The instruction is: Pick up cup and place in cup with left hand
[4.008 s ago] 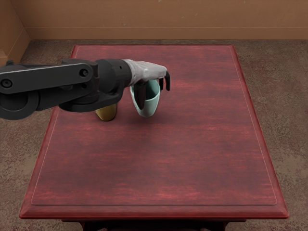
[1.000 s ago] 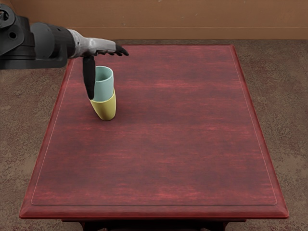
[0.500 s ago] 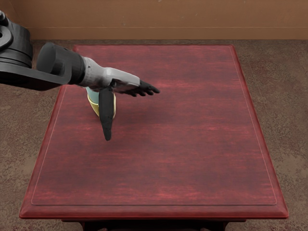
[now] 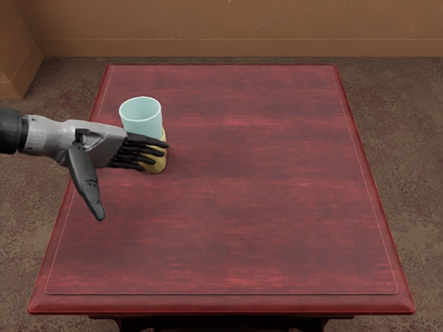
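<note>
My left hand (image 4: 122, 182) comes in from the picture's left edge, open, its long fingers pointing right and its thumb hanging down toward the viewer. It holds nothing. Behind the fingers, the light-blue cup (image 4: 143, 119) stands upright with its lower end inside the yellow cup (image 4: 160, 163), on the left part of the table. The fingers cover much of the yellow cup in this view; whether they touch it cannot be told.
The red wooden table (image 4: 242, 207) fills most of the view, its left edge passing under the left hand. A brown wall (image 4: 242, 28) stands beyond the far edge.
Since the oldest frame, the light-blue cup has moved left from my hand into the yellow cup and been let go. Over the last half second, the hand has drawn back left, uncovering the light-blue cup's rim.
</note>
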